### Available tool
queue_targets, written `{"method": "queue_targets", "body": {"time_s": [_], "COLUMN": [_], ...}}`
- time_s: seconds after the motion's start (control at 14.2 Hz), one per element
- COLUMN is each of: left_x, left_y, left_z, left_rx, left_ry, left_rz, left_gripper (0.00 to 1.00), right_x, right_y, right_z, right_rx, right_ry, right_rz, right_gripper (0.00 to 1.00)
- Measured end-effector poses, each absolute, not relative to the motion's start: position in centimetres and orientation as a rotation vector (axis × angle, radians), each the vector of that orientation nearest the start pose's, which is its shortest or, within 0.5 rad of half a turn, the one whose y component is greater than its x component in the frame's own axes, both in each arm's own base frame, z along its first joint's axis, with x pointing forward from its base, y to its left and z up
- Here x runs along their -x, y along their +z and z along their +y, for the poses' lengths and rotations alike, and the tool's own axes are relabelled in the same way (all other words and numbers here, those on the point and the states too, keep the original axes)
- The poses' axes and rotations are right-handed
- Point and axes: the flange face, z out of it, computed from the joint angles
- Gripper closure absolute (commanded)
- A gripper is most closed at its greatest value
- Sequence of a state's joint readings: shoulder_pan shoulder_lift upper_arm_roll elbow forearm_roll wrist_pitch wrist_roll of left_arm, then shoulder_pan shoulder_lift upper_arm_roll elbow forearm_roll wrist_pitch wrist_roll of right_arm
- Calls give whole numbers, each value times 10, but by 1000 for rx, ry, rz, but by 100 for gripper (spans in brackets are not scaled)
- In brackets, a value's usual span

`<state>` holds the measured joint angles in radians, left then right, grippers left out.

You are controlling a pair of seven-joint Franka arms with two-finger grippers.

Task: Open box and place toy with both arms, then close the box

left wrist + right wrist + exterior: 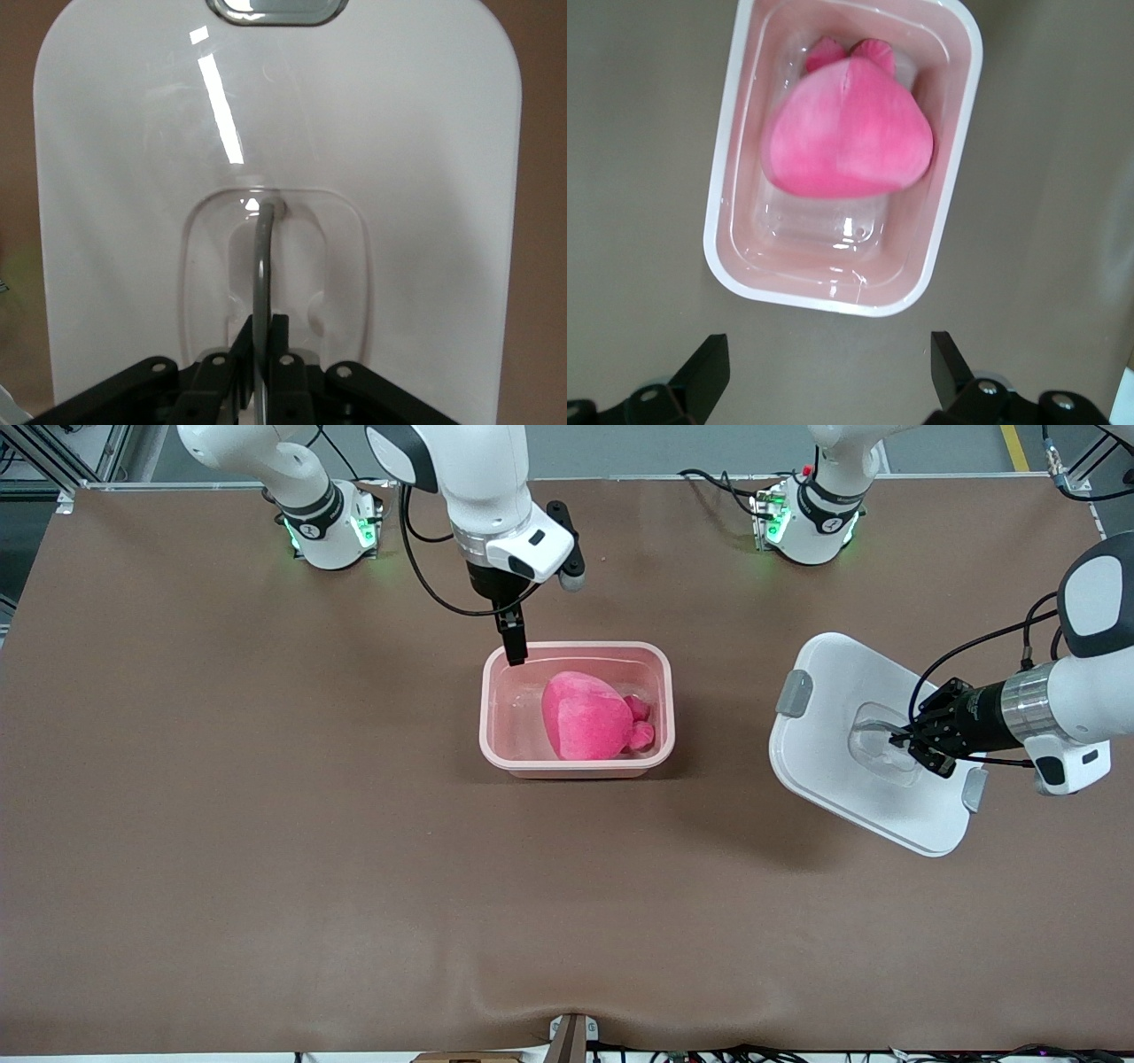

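**Now bringing the lid back over the loaded tub**

Now I am working as both arms, and the step in hand, as I judge it, is closing up. My left gripper is pinching the thin grey bail handle in the recess of the rounded white plastic lid, fingers pressed together on it, and is holding the lid tilted in the air over the table toward the left arm's end. My right gripper is hanging with its fingers spread wide and empty, well above the twelve o'clock rim of the translucent pink rounded-rectangular plastic box, which is sitting mid-table.

The rounded hot-pink plush toy is lying inside the box, its small nubs pointing toward three o'clock in the front view, toward the left arm's end. The box's long axis is running nine to three; the lid's is running roughly ten to four.

To do this well, I am thinking I should move the right gripper clear first, then level the lid, turn it until its long axis matches the box's, and lower it square so that both grey clips meet the rim. A thin handle could let the lid swing, so slow travel seems wise.
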<state>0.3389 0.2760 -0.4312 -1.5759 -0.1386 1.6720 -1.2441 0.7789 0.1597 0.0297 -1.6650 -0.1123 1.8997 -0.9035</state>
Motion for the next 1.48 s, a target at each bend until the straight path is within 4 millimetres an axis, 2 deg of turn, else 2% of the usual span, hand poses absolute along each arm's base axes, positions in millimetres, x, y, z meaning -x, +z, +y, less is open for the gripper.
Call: {"method": "queue_targets", "body": {"time_s": [0.21, 0.49, 0.64, 0.78, 0.92, 0.99, 1.13, 1.2, 1.34, 1.48], "left_x": [-620, -619, -619, -617, -614, -612, -608, -606, -604, -601], "left_y": [483, 484, 485, 485, 486, 486, 485, 483, 473, 459], "left_z": [-47, -56, -62, -78, -101, -113, -133, -141, -158, -180], "left_rx": [2663, 2645, 2652, 2660, 2676, 2684, 2703, 2707, 2683, 2660], "left_ry": [450, 452, 452, 453, 455, 456, 453, 447, 441, 456], "left_rz": [-1793, -1814, -1803, -1783, -1746, -1727, -1679, -1654, -1634, -1615], "left_gripper": [100, 100, 100, 100, 100, 100, 100, 100, 100, 100], "right_x": [-435, -428, -435, -453, -480, -496, -531, -544, -559, -565], "right_y": [522, 555, 566, 570, 576, 579, 586, 590, 604, 613], "right_z": [429, 416, 409, 389, 352, 328, 259, 222, 160, 110], "right_rx": [-2160, -2447, -2570, -2645, -2736, -2823, -3020, -3062, -3090, -3077], "right_ry": [29, -28, 0, 5, -14, -34, -85, -95, -61, -38], "right_rz": [2134, 1783, 1601, 1472, 1332, 1258, 1075, 982, 816, 683], "right_gripper": [0, 0, 0, 0, 0, 0, 0, 0, 0, 0]}}
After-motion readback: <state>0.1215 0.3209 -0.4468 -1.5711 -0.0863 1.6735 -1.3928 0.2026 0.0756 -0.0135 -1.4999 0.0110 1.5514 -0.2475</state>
